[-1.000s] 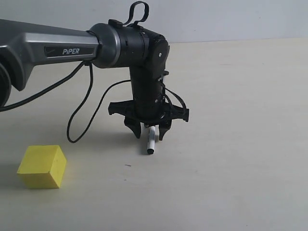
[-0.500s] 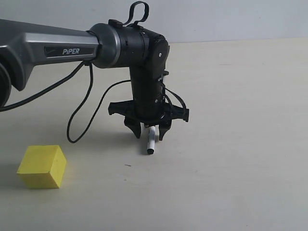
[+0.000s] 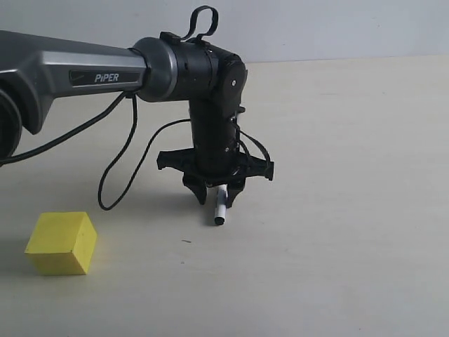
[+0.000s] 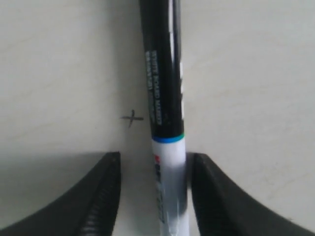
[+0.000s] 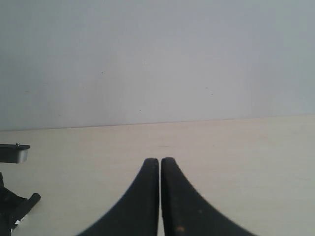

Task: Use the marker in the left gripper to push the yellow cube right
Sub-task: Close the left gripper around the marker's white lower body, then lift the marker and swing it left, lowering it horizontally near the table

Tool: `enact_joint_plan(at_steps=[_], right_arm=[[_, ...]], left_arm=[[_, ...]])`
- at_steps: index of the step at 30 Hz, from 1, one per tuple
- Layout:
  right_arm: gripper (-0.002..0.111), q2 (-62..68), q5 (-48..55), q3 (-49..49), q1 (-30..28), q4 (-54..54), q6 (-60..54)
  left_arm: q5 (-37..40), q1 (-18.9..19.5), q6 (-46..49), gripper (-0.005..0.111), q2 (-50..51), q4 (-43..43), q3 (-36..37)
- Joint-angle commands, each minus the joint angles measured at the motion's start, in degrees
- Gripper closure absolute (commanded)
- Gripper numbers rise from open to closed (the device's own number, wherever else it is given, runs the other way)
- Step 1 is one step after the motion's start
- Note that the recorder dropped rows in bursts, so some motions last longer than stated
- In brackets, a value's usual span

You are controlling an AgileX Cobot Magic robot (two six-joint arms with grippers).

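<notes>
The marker (image 3: 220, 209) seems to lie flat on the tabletop (image 3: 337, 232), well to the right of the yellow cube (image 3: 62, 242) and a little farther back than it. Its long axis runs front to back, nearly square to the line across to the cube. The white barrel with its small dark end points toward the front, and the wrist view shows the black section running off the other way.

The left claw (image 3: 218, 201) stands straight down over the marker, likewise well right of the cube, with its jaws open astride the barrel. One finger (image 4: 216, 196) touches the white part, while the other stands off with a strip of tabletop showing between. Nothing is gripped yet.

I'd say the step in hand is the pickup, with the push not begun. Next the jaws need to shut squarely on the barrel. Then the arm has to lift, carry the marker over to the cube's left side and come down there, since a rightward push must start from that face.

The right claw (image 5: 160, 196), fingers pressed together, holds nothing.
</notes>
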Motion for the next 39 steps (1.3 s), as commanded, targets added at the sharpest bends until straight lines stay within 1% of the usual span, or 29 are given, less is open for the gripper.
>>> enact_joint_plan(at_steps=[1,2,3,7,10,12,15,17,18,21,25,28,30,32,34,36,39], right_arm=[[0.106,-0.3,-0.5,0.3,-0.2,-0.3,-0.5],[0.106,-0.3,-0.5,0.3,-0.2,-0.3,-0.5],[0.106,-0.3,-0.5,0.3,-0.2,-0.3,-0.5],[0.106,-0.3,-0.5,0.3,-0.2,-0.3,-0.5],[0.106,-0.3,-0.5,0.3,-0.2,-0.3,-0.5],[0.106,-0.3,-0.5,0.3,-0.2,-0.3,-0.5],[0.106,-0.3,-0.5,0.3,-0.2,-0.3,-0.5],[0.106,-0.3,-0.5,0.3,-0.2,-0.3,-0.5],[0.106,-0.3,-0.5,0.3,-0.2,-0.3,-0.5],[0.106,-0.3,-0.5,0.3,-0.2,-0.3,-0.5],[0.106,-0.3,-0.5,0.3,-0.2,-0.3,-0.5],[0.106,-0.3,-0.5,0.3,-0.2,-0.3,-0.5],[0.106,-0.3,-0.5,0.3,-0.2,-0.3,-0.5],[0.106,-0.3,-0.5,0.3,-0.2,-0.3,-0.5],[0.106,-0.3,-0.5,0.3,-0.2,-0.3,-0.5],[0.106,-0.3,-0.5,0.3,-0.2,-0.3,-0.5],[0.106,-0.3,-0.5,0.3,-0.2,-0.3,-0.5]], left_arm=[[-0.9,-0.3,2.2,0.09,0.5,-0.4,-0.1],[-0.9,-0.3,4.0,0.102,0.5,-0.6,-0.1],[-0.9,-0.3,5.4,0.106,0.2,-0.8,-0.1],[0.2,-0.3,10.0,0.106,-2.9,-0.6,-3.1],[1.0,-0.4,16.7,0.107,-7.6,-0.2,-7.0],[2.4,-0.4,22.1,0.107,-11.7,-0.2,-8.3],[7.1,-0.4,31.6,0.107,-17.9,2.7,-8.2],[7.1,-0.4,39.0,0.107,-21.4,5.8,-7.2],[7.1,-0.4,40.0,0.107,-22.9,7.7,-6.2],[7.1,-0.4,44.5,0.107,-29.0,12.0,-1.0],[7.1,0.3,49.7,0.107,-37.4,15.9,8.5],[7.1,1.4,52.3,0.107,-43.9,16.0,16.5],[7.1,2.9,54.4,0.107,-48.0,16.0,22.4],[7.1,5.4,57.0,0.107,-51.4,16.3,27.2],[7.1,8.7,59.5,0.107,-54.3,16.3,31.8],[7.1,13.4,61.7,0.107,-56.5,17.3,35.7],[7.1,19.6,62.1,0.107,-57.8,20.6,39.8]])
